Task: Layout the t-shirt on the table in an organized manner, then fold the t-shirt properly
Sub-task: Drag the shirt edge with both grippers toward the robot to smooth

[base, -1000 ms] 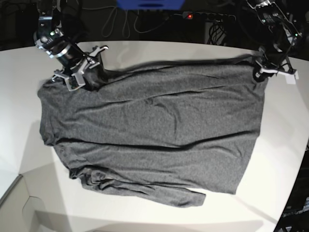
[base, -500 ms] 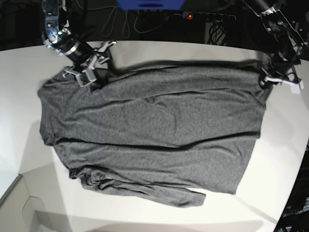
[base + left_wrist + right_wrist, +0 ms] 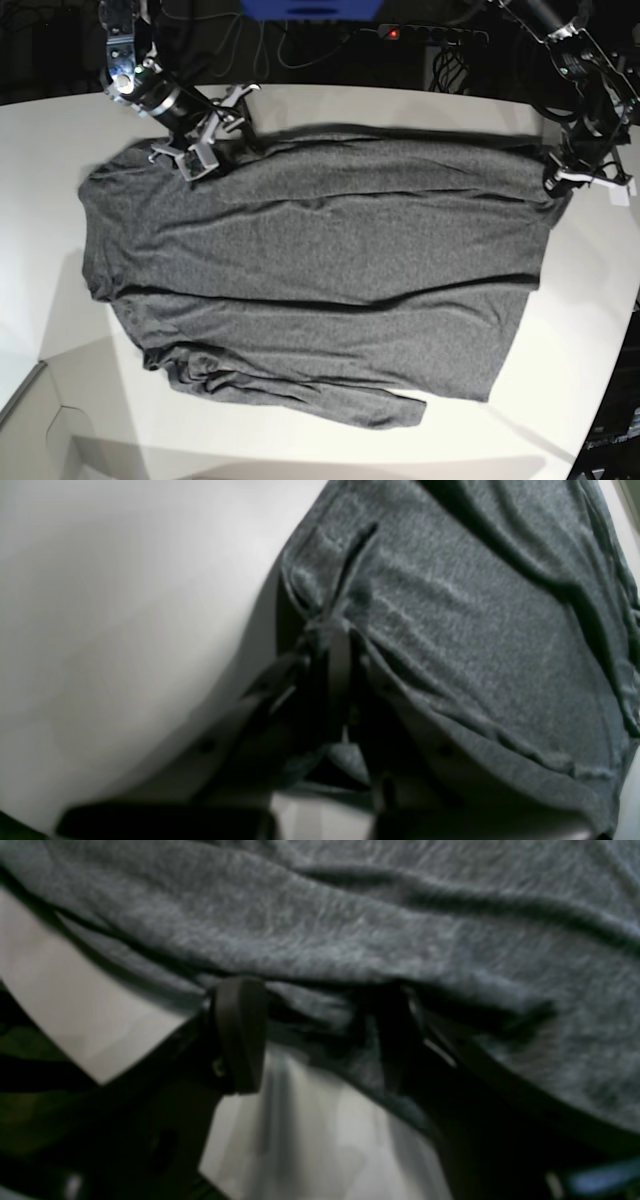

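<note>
The dark grey t-shirt point(image 3: 320, 270) lies spread flat on the white table point(image 3: 50, 150), with a sleeve bunched at its near edge point(image 3: 300, 400). In the base view my left gripper point(image 3: 557, 180) is at the shirt's far right corner. The left wrist view shows that gripper point(image 3: 332, 630) shut, pinching a fold of the t-shirt point(image 3: 475, 630). My right gripper point(image 3: 215, 140) sits at the shirt's far left edge. In the right wrist view the right gripper point(image 3: 317, 1035) stands open, and the t-shirt point(image 3: 350, 930) hem lies across the gap between its fingers point(image 3: 240, 1030).
Beyond the table's far edge lie cables, a power strip with a red light point(image 3: 395, 33) and a blue object point(image 3: 310, 8). The table's curved edge point(image 3: 605, 400) runs down the right side. A lower ledge point(image 3: 35, 410) shows at the near left corner.
My right gripper has slid rightward along the shirt's far edge, staying open. My left gripper has moved right and nearer with the corner, drawing the far edge straighter.
</note>
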Controlling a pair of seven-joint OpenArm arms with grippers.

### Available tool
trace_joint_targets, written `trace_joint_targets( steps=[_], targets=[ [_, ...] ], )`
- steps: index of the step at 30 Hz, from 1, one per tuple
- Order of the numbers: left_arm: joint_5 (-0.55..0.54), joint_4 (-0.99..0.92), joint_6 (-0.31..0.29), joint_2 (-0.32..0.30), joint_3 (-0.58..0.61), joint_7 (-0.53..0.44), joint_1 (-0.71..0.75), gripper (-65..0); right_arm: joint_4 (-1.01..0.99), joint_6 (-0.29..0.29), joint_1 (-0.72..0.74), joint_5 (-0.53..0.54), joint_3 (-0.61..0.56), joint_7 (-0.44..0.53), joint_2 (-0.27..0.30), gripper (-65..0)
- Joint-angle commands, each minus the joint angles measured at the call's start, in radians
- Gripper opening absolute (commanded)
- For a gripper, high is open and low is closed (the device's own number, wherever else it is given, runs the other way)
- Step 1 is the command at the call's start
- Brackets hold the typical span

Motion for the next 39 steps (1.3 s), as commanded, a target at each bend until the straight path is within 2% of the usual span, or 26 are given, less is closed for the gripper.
trace_joint_targets(
  steps=[1, 6, 11, 14, 15, 29, 39],
  targets=[
    [-0.018, 0.018, -0.005, -0.015, -0.002, -0.015, -0.006, -64.9, 0.014, 0.001, 0.001, 0.017, -0.007, 0.026, 0.002, -32.2],
    [-0.018, 0.018, -0.005, -0.016, -0.005, -0.015, -0.006, -64.9, 0.005, 0.001, 0.001, 0.017, -0.013, 0.024, 0.002, -45.3],
    [-0.018, 0.018, -0.005, -0.036, -0.007, -0.015, -0.006, -64.9, -0.027, 0.001, 0.003, 0.017, -0.004, 0.024, 0.002, -52.3],
    [-0.018, 0.018, -0.005, -0.038, -0.007, -0.015, -0.014, -64.9, -0.018, 0.001, -0.005, 0.017, -0.004, 0.024, 0.002, -63.4],
    [-0.018, 0.018, -0.005, -0.038, -0.007, -0.015, -0.020, -64.9, -0.015, 0.001, -0.007, 0.017, -0.004, 0.024, 0.002, -65.0],
    [-0.020, 0.094, -0.005, -0.048, 0.000, -0.013, -0.040, -64.9, 0.221, 0.000, -0.140, 0.020, -0.004, 0.023, 0.002, -65.0],
    [-0.018, 0.088, -0.005, -0.053, -0.007, -0.013, -0.011, -64.9, 0.287, 0.001, -0.188, 0.022, -0.002, 0.027, 0.002, -65.0]
  ],
)
